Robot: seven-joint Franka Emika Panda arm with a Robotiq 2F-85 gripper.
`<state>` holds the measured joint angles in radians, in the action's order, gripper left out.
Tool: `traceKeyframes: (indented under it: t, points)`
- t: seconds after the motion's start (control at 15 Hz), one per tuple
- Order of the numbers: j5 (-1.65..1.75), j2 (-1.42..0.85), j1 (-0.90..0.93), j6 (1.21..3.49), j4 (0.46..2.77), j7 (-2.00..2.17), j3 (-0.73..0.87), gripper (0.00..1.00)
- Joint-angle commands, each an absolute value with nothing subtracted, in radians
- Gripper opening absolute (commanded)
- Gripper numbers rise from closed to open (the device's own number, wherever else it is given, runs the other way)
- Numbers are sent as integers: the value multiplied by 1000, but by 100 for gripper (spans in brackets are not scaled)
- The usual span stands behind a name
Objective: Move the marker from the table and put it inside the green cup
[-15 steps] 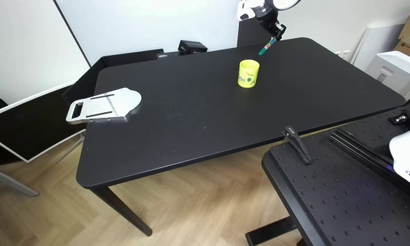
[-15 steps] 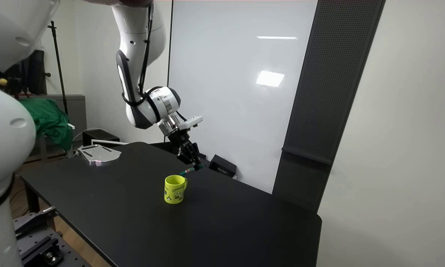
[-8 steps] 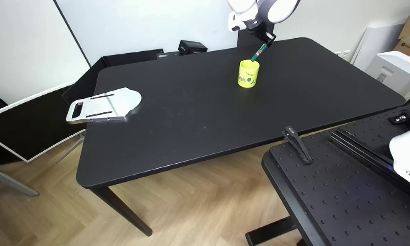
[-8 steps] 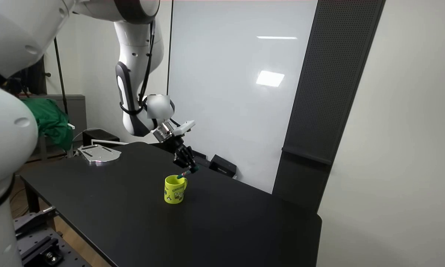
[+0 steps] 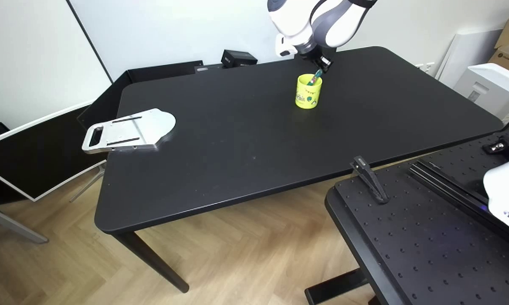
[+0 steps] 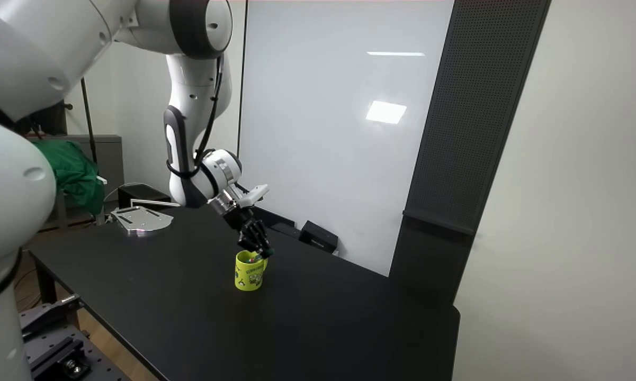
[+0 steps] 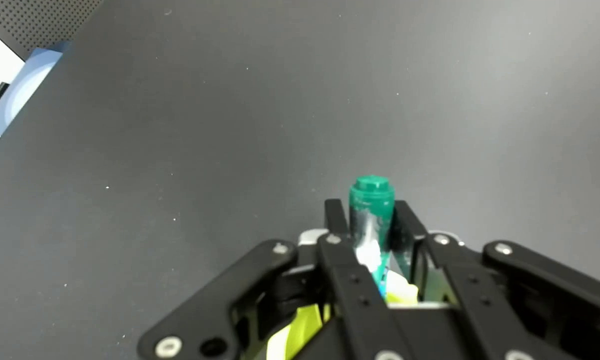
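Observation:
The yellow-green cup [image 5: 308,96] stands upright on the black table [image 5: 237,140]; it also shows in an exterior view [image 6: 249,275], handle toward the gripper side. My gripper [image 5: 323,67] is just above and beside the cup's rim, tilted, and also shows in an exterior view [image 6: 265,252]. It is opening around the teal-green marker [image 5: 314,78] near its upper end. The marker slants down, its lower part inside the cup's mouth and hidden by the wall. In the wrist view, the marker's green end [image 7: 372,195] stands between the fingertips, with parts of the cup [image 7: 303,330] below.
A silver metal plate [image 5: 131,129] lies at the table's far end. A black box [image 5: 238,58] sits behind the table's back edge, by the white board [image 6: 339,132]. A perforated black surface [image 5: 407,228] with a clamp stands beside the table.
My gripper has moved down and toward the cup with the marker held. The marker's lower end went from beside the cup, to over its rim, to inside its mouth. The cup has not moved.

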<state>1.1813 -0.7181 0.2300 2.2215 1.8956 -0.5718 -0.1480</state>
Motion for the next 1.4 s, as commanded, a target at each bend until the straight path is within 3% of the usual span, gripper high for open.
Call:
traceKeyframes:
  t: [0.0, 0.4, 1.33]
  points:
    - [1196, -750, 229, 2216, 1861, -531, -156, 61]
    - [1201, -724, 222, 2218, 1868, -513, -152, 99]
    - [1199, -584, 200, 2220, 1941, -465, -150, 100]
